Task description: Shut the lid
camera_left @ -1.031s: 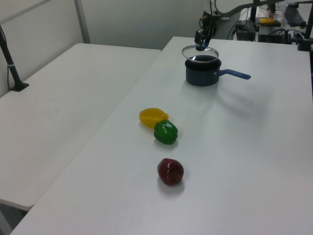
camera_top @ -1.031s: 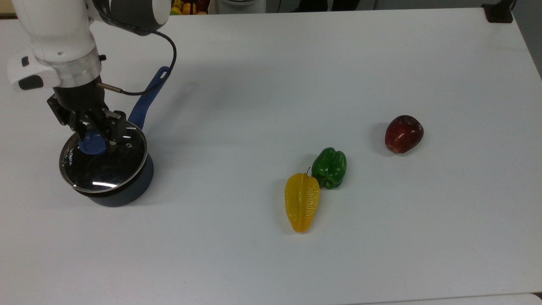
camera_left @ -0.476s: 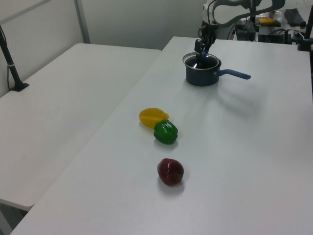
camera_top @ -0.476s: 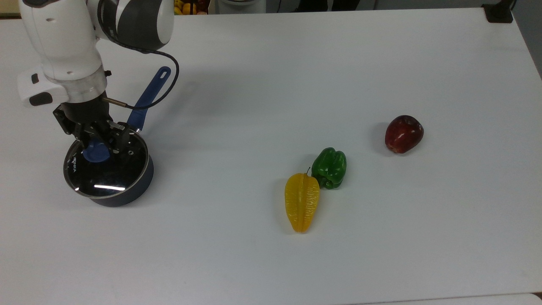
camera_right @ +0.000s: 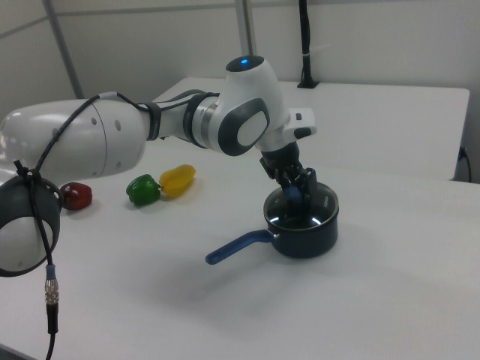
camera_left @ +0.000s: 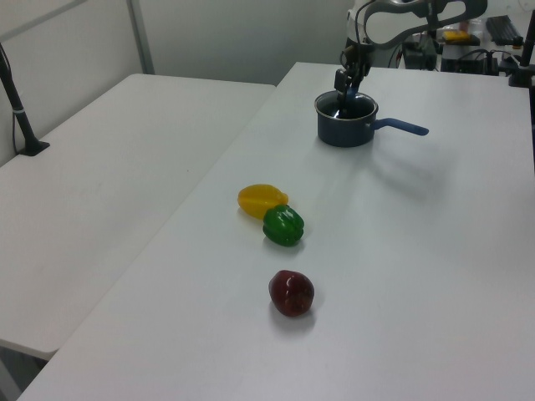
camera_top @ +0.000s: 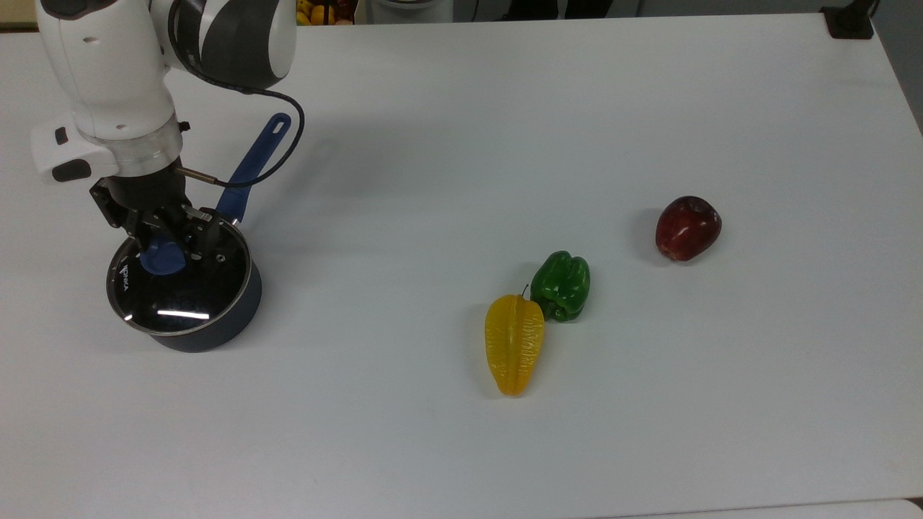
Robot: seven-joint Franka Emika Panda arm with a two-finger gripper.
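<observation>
Lid (camera_top: 179, 277) seated on saucepan (camera_top: 216, 328) | end effector (camera_top: 171, 241) clamped on blue knob (camera_top: 161, 258) at lid centre | likely rigid, breakable glass, slick; grip knob only

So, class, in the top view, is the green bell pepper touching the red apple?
No: the green bell pepper lies against the yellow starfruit, while the red apple sits apart toward the top view's right.

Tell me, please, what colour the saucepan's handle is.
Blue, seen best in the right view: the saucepan's handle.
</observation>
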